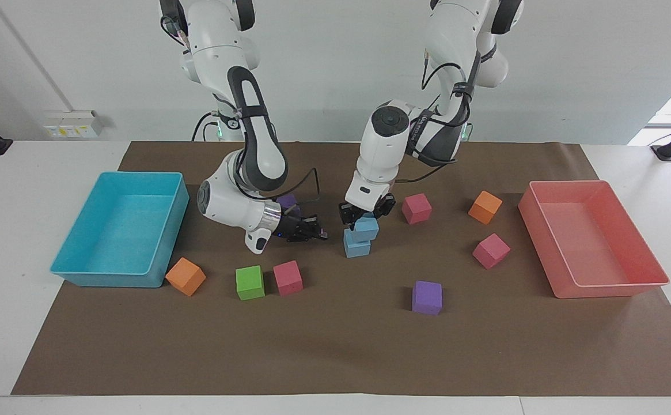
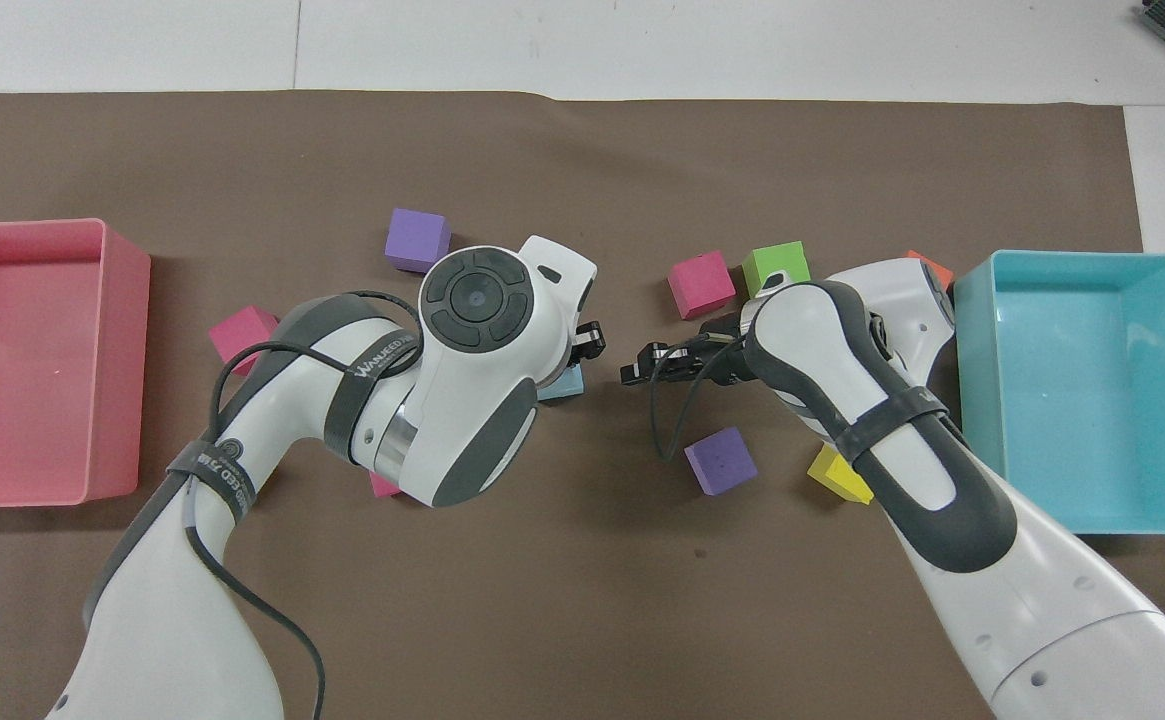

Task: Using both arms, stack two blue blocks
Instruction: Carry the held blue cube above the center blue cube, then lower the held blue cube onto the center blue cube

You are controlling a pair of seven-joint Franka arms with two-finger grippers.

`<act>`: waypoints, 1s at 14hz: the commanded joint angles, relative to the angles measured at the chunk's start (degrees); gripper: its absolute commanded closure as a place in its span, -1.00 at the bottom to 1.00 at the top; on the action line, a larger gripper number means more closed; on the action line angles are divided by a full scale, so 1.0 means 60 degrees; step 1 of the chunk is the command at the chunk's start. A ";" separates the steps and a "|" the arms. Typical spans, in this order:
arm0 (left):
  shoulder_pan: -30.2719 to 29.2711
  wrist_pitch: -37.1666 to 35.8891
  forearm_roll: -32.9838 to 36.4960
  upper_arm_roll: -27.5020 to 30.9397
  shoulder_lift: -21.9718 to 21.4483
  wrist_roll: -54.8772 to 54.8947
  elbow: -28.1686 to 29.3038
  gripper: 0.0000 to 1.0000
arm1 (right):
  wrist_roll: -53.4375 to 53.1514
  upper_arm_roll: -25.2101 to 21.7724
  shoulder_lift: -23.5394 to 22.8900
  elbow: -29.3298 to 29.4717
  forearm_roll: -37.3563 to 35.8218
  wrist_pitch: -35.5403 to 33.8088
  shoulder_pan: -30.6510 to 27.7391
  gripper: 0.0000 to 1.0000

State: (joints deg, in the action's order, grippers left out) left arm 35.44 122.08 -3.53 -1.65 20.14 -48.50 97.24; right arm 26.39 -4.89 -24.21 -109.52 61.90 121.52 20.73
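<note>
The left gripper is clamped on the upper blue block, which is held above the lower blue block at mid-table. At nine o'clock of the blue blocks in the facing view, the right gripper hovers low; whether its fingers are parted cannot be told.

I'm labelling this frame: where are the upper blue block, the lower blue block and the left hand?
Upper blue block (image 1: 366,228), facing view, its front face.
Lower blue block (image 1: 357,249), facing view, its front face.
Left hand (image 1: 364,214), facing view, midway between its fingertips.
</note>
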 commanded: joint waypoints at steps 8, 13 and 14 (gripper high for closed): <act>0.0392 0.0571 -0.0114 0.0188 -0.0252 -0.0076 0.0712 0.70 | 0.0347 0.0098 0.0226 -0.0233 0.0376 -0.0141 -0.0144 1.00; 0.0406 0.0630 -0.0041 0.0217 -0.0120 -0.0106 0.0698 0.69 | 0.0348 0.0098 0.0226 -0.0218 0.0376 -0.0141 -0.0144 1.00; 0.0406 0.0644 -0.0041 0.0217 -0.0105 -0.0106 0.0697 0.69 | 0.0348 0.0098 0.0226 -0.0218 0.0376 -0.0141 -0.0144 1.00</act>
State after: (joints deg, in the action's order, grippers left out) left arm 36.74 124.33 -3.53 -1.47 20.20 -48.51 100.02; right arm 26.39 -4.84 -24.13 -109.52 61.90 121.51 20.73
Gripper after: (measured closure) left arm 0.423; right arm 0.991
